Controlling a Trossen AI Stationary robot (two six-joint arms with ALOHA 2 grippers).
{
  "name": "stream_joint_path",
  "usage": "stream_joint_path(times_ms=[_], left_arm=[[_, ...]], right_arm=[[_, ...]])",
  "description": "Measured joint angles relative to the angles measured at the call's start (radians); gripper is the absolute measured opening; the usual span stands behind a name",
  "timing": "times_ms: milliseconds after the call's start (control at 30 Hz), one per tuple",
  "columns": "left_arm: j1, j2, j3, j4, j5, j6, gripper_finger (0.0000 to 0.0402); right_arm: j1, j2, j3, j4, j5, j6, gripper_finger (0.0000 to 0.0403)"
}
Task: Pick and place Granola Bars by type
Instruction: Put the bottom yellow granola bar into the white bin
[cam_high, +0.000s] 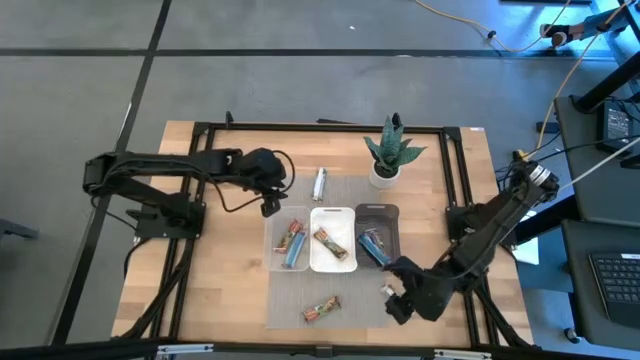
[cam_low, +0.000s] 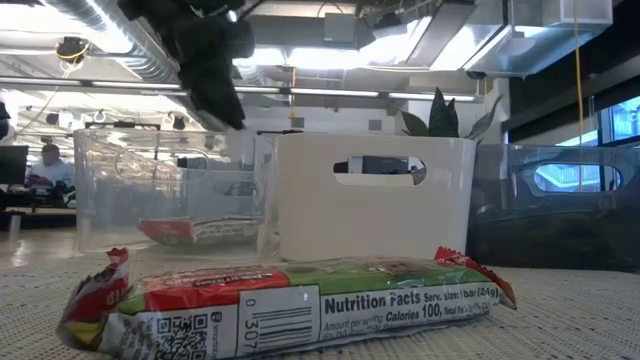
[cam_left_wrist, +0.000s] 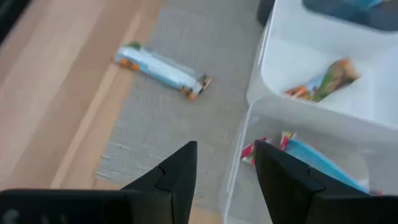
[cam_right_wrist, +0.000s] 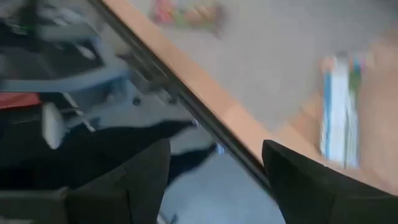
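Observation:
One silver bar (cam_high: 320, 183) (cam_left_wrist: 161, 70) lies on the grey mat beyond the bins. The clear bin (cam_high: 272, 222) holds a red-brown bar and a blue bar (cam_high: 291, 243) (cam_left_wrist: 323, 165). Another bar (cam_high: 330, 243) (cam_left_wrist: 323, 81) lies in the white bin (cam_high: 333, 212), and a blue one (cam_high: 373, 246) in the dark grey bin (cam_high: 378, 210). A red-green bar (cam_high: 322, 310) (cam_low: 290, 300) rests on the near mat. A small blue-white bar (cam_high: 387, 291) (cam_right_wrist: 339, 118) lies by my right gripper (cam_high: 397, 305) (cam_right_wrist: 214, 168), which is open above the mat's near right corner. My left gripper (cam_high: 268, 205) (cam_left_wrist: 224, 168) hovers open over the clear bin's far left corner.
A potted green plant (cam_high: 388, 155) stands at the far right of the mat. The three bins sit side by side mid-table, white one (cam_low: 375, 195) in the middle. Bare wood lies left of the mat (cam_high: 220, 270). The table's near edge (cam_right_wrist: 186, 106) runs close under my right gripper.

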Motion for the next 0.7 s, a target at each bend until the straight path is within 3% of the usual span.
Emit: stream_joint_path(times_ms=[167, 333, 700], left_arm=[[-0.014, -0.031, 0.000, 0.036, -0.001, -0.011, 0.0150], [-0.024, -0.032, 0.000, 0.057, 0.000, -0.011, 0.0154], [-0.024, -0.032, 0.000, 0.057, 0.000, -0.030, 0.0152]], right_arm=[[0.011, 0.094, 0.000, -0.085, -0.118, 0.066, 0.0257], [0.031, 0.192, 0.000, -0.192, -0.098, 0.051, 0.0257], [0.035, 0.375, 0.000, -0.195, -0.101, 0.041, 0.0257]])
